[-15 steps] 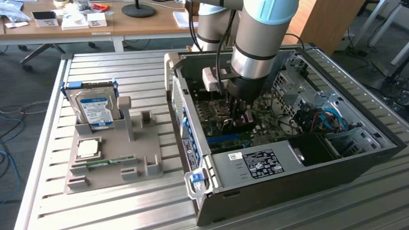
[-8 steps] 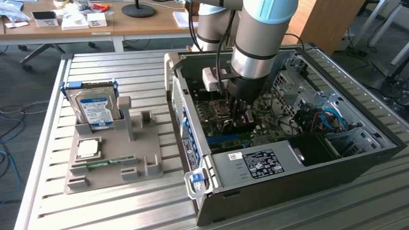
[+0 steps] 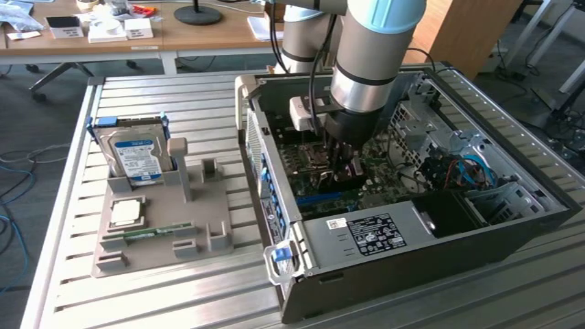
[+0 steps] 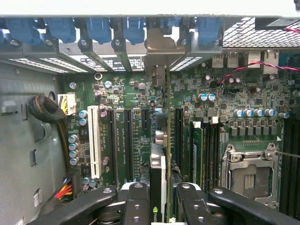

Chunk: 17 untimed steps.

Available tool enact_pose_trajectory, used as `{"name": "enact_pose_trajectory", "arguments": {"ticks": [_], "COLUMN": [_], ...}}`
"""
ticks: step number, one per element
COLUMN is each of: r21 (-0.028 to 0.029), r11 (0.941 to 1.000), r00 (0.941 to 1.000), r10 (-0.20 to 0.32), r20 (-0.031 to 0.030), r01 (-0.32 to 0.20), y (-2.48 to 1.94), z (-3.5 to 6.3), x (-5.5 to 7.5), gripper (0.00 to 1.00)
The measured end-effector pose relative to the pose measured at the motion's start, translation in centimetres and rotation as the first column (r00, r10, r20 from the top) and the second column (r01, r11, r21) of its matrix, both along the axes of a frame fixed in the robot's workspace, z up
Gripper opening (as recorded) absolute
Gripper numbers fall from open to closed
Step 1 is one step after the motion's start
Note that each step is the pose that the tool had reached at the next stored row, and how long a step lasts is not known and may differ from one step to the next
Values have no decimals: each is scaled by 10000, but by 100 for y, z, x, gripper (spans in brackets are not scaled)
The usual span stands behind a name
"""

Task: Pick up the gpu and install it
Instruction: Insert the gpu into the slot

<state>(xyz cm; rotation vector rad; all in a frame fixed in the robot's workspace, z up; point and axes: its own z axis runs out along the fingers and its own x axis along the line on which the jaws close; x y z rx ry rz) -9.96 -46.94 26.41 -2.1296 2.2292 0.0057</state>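
Inside the open computer case [image 3: 512, 226], my gripper [image 3: 340, 161] reaches down over the green motherboard [image 4: 126, 93]. In the wrist view the gripper [image 4: 161, 196] is shut on the gpu [image 4: 158, 159], one black finger [image 4: 138, 199] on each side of the thin card. The card is seen edge-on, standing upright over the board between the black expansion slots [image 4: 114, 145]. Its silvery end bracket [image 4: 159, 47] lies against the case's rear slot openings. I cannot tell whether its lower edge sits fully in a slot.
A white slot [image 4: 93, 140], a memory stick [image 4: 197, 154] and the CPU socket [image 4: 248, 176] flank the card. Left of the case in the exterior view, a grey holder [image 3: 164, 226] carries a blue-labelled hard drive [image 3: 135, 154], a chip [image 3: 126, 212] and a green stick [image 3: 151, 232]. The power supply [image 3: 370, 233] fills the case's near corner.
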Motion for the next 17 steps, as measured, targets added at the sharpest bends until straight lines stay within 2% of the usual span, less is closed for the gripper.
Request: {"name": "enact_pose_trajectory", "arguments": {"ticks": [17], "r21": [-29], "r11": [10000], "r00": [10000], "r10": [-17], "r20": [-14], "r01": [17], "y": [4], "z": [-9], "x": [10], "gripper": [27]}}
